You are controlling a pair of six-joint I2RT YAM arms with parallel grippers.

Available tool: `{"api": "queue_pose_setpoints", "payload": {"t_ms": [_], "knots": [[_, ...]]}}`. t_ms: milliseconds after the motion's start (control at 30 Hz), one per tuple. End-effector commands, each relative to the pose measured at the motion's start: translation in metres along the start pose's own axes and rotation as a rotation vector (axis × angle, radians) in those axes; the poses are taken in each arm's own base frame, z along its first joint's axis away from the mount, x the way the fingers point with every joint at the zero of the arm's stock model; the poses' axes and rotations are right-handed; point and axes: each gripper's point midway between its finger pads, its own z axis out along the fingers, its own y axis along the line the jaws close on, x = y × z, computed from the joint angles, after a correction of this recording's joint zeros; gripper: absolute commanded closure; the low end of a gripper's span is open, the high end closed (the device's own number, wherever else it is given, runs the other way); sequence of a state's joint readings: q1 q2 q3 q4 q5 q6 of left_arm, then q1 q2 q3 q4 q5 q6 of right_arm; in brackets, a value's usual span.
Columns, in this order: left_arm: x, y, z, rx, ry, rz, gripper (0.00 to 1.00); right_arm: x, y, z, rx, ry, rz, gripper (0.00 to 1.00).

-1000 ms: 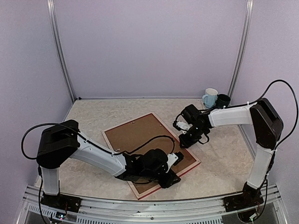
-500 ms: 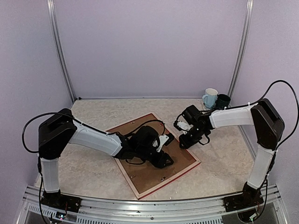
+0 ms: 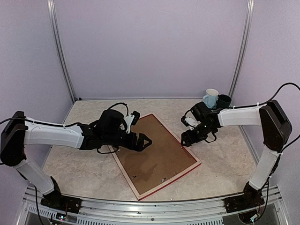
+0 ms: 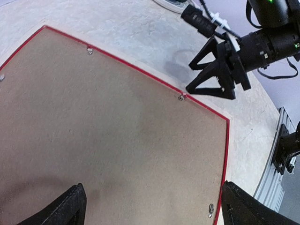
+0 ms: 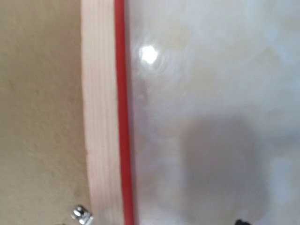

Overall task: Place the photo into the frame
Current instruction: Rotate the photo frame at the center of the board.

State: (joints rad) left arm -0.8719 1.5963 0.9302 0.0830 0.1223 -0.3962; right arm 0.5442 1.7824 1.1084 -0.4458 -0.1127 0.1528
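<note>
Brown backing board (image 3: 157,157) is all that faces up. The frame (image 3: 171,181) lies face down in the middle of the table (image 3: 225,164), turned at an angle, one corner close to the near edge, with only its red rim and pale wood side showing. The photo itself is nowhere in sight; whether it already sits under the board I cannot tell.

Small metal tabs (image 4: 181,97) dot the inside of the rim, so the step in hand looks like securing the back. To do that well, I'd say one arm should steady the frame at its edge while the other works one fingertip against a single tab at a time, pushing flat and inward. Pushing sideways risks sliding the whole frame across the smooth table.

The left gripper (image 3: 143,141) hangs over the far-left part of the board with its jaws spread wide and nothing between them. Its arm stretches low and nearly level from the near-left corner. The right gripper (image 3: 185,139) is parted too and empty, with its tips down by the frame's right-hand edge beside a tab — touching or not, I can't say. Its arm stands tall at the table's right edge, and the forearm runs leftward.

Two mugs (image 3: 216,99) stand in the far right corner, close together.
</note>
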Motion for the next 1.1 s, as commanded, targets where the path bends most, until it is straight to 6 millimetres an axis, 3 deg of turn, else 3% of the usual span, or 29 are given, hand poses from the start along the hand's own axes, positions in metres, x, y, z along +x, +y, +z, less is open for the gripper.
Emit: {"api": "queue_pose_setpoints", "payload": {"t_ms": [0, 267, 467, 667, 1067], "knots": [[0.018, 0.022, -0.031, -0.101, -0.039, -0.13, 0.01, -0.015, 0.0, -0.016, -0.054, -0.09, 0.046, 0.22], [0.061, 0.069, -0.071, -0.269, -0.101, -0.351, 0.01, -0.022, 0.008, -0.022, -0.169, -0.19, 0.105, 0.19], [0.068, 0.089, -0.083, -0.288, -0.154, -0.455, 0.01, -0.009, 0.027, -0.011, -0.301, -0.182, 0.138, 0.19], [0.072, 0.102, -0.081, -0.298, -0.171, -0.534, 0.01, 0.0, 0.031, -0.007, -0.33, -0.174, 0.146, 0.2], [0.073, 0.108, -0.051, -0.231, -0.145, -0.583, 0.02, 0.018, 0.037, -0.005, -0.366, -0.156, 0.144, 0.2]]}}
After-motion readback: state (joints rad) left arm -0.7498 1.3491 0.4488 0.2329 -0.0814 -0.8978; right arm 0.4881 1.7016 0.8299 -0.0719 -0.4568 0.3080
